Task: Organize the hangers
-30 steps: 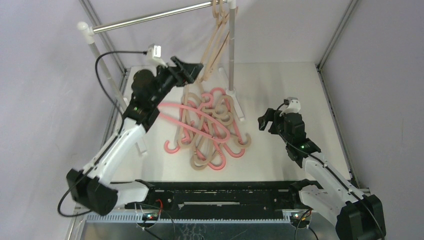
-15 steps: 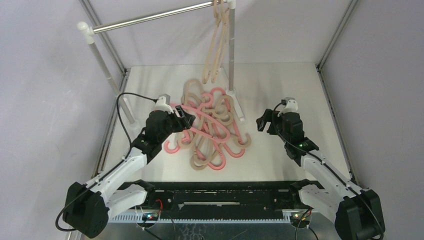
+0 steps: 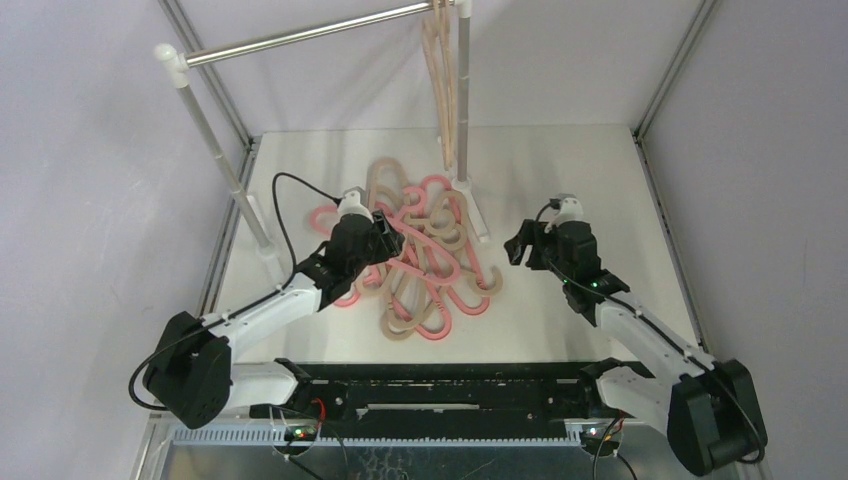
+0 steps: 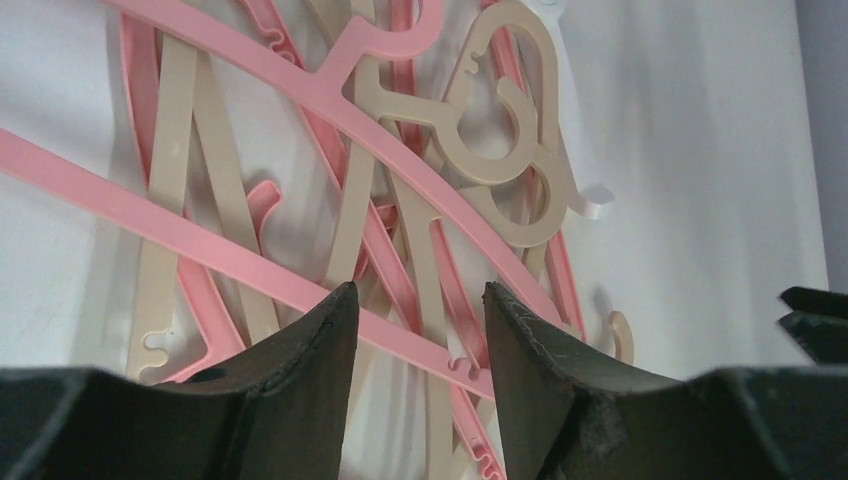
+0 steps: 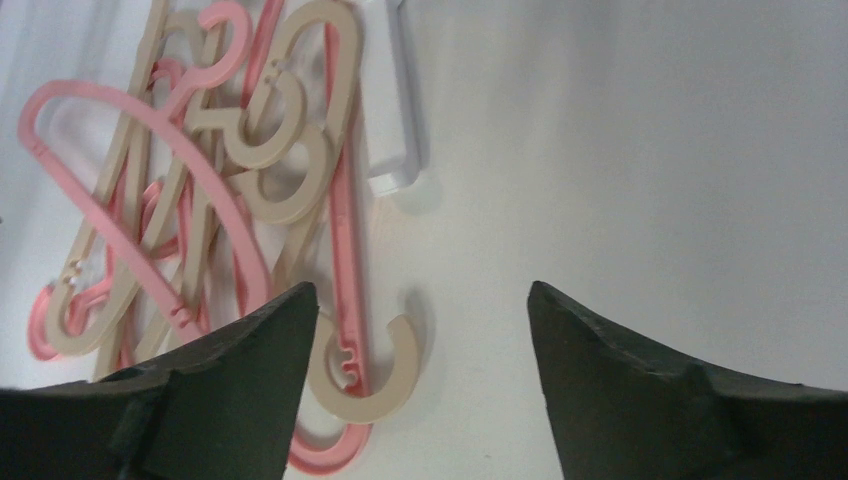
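Tangled pink and beige hangers (image 3: 430,257) lie mid-table: light, stiff, slick plastic, I'd guess, best pinched at the neck. Left gripper (image 4: 418,293) hovers over them, jaws slightly apart; right gripper (image 5: 420,290) gapes empty beside.

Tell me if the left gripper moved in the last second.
Yes. The left gripper moved away from the rail, down to the hanger pile.

The left arm (image 3: 262,312) and right arm (image 3: 645,340) were built of white links and black joints; a black cable (image 3: 277,200) was attached to the left.
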Motion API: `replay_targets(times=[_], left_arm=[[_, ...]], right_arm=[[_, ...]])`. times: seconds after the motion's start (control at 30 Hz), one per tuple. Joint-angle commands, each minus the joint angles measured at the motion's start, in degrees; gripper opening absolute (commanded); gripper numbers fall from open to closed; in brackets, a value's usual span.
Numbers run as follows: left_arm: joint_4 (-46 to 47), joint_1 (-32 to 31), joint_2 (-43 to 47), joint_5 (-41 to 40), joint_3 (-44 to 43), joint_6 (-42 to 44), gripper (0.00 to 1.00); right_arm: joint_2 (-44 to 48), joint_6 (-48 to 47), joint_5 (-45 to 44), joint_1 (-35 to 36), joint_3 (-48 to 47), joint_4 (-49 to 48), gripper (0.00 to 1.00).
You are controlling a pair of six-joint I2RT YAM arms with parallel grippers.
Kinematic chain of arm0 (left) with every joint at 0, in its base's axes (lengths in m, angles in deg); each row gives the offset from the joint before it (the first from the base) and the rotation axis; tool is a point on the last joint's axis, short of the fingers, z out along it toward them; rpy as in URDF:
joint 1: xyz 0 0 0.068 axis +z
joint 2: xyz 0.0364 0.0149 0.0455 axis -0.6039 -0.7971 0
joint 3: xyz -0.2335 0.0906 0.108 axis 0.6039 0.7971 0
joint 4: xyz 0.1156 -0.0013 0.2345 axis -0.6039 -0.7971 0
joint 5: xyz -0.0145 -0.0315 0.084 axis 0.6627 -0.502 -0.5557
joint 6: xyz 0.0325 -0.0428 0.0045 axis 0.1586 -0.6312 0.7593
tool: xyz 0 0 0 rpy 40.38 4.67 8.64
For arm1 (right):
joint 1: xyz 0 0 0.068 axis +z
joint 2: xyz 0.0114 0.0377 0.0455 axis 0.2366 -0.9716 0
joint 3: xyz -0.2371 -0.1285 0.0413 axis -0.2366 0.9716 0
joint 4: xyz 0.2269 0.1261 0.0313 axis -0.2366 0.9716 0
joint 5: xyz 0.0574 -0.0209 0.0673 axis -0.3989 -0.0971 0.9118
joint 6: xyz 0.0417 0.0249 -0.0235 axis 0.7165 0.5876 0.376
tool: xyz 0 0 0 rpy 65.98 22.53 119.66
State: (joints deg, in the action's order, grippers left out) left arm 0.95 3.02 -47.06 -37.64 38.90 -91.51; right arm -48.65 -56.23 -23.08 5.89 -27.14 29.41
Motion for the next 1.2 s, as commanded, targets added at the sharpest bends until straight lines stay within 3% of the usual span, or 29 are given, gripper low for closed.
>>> replay_targets(times=[0.0,0.13,0.53,1.17], left_arm=[[1.66,-0.34,1.56,-3.03,-0.69,-1.72,0.54],[-0.22,-0.34,3.49,-4.2,1.75,-0.97,0.54],[-4.1,-0.36,14.63,-8.5,11.26,0.47,0.55],[-9.25,-0.32,24.12,-9.52,17.55,1.2,0.55]], right_arm=[[-5.79,-2.46,7.26,5.59,-6.0,-3.21,0.77],[-12.24,-3.7,8.05,11.29,-10.08,-3.56,0.76],[-29.12,-1.28,10.7,15.33,-15.57,-6.97,0.65],[-39.37,-1.27,8.94,17.17,-20.52,-6.19,0.53]])
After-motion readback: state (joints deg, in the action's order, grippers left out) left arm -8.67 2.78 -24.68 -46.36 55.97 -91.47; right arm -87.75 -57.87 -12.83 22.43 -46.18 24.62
